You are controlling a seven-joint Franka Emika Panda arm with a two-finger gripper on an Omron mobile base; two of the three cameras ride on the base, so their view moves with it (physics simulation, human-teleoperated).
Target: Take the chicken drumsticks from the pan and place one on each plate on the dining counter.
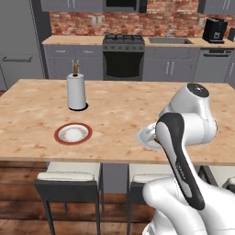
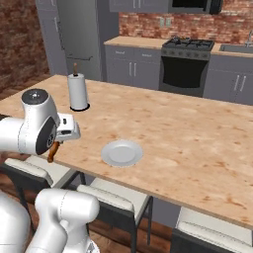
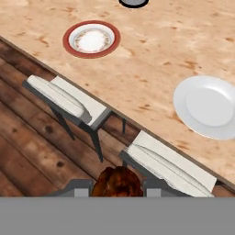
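My gripper (image 3: 117,187) is shut on one golden-brown chicken drumstick (image 3: 117,181), whose meaty end bulges between the fingers. In the right base view the drumstick (image 2: 52,151) hangs from the gripper (image 2: 56,143) at the near edge of the dining counter (image 2: 188,133). The red-rimmed plate (image 3: 92,38) lies on the counter ahead to the left, the pale plate (image 3: 209,106) ahead to the right. Both plates (image 1: 73,133) (image 2: 122,152) are bare. The pan and the other drumstick are out of view.
A paper towel roll (image 1: 76,92) stands on the counter behind the red-rimmed plate. Cushioned stools (image 3: 69,102) (image 3: 170,167) are tucked under the counter's near edge, below the gripper. A stove (image 1: 124,43) and grey cabinets line the far wall.
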